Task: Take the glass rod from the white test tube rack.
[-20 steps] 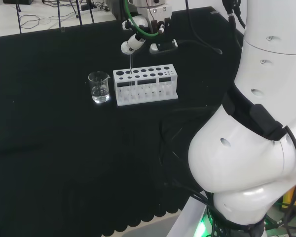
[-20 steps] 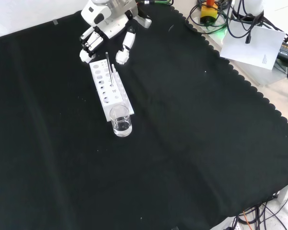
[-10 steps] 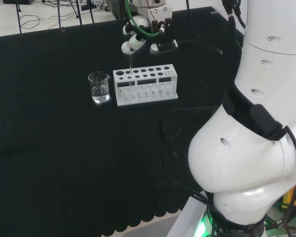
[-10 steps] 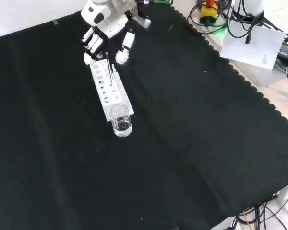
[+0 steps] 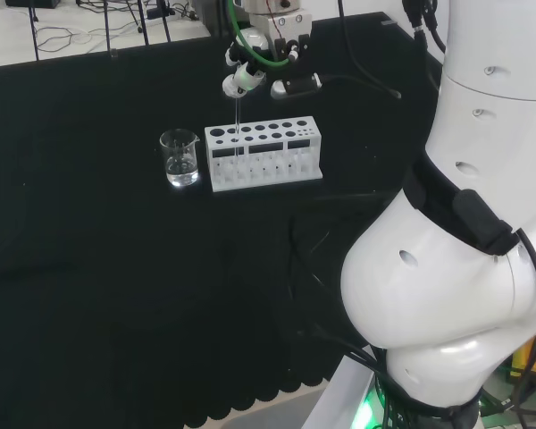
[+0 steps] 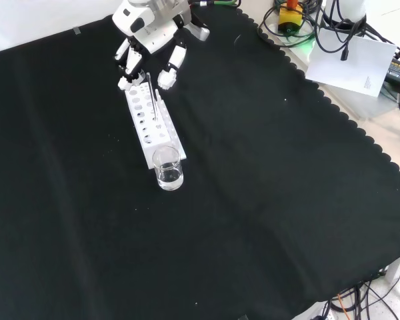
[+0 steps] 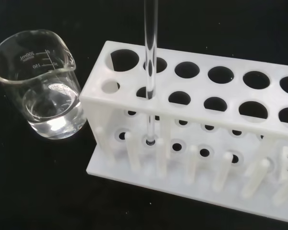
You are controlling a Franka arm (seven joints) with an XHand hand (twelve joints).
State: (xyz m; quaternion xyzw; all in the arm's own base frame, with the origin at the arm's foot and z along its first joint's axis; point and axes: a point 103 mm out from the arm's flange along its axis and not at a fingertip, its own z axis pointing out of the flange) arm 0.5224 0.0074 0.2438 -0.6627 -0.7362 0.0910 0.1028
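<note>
Black cloth over the desk (image 6: 267,200), beaker (image 6: 168,168) by the rack (image 6: 151,123). I see the rod (image 7: 150,57) standing upright in a rack hole; my hand (image 6: 143,50) curls about its top. Next, I'd lift straight up.

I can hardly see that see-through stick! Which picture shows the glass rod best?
The wrist view: the glass rod looms large, standing upright in a hole of the white rack. In the head view it is a faint line; in the front view, a thin stroke.
</note>
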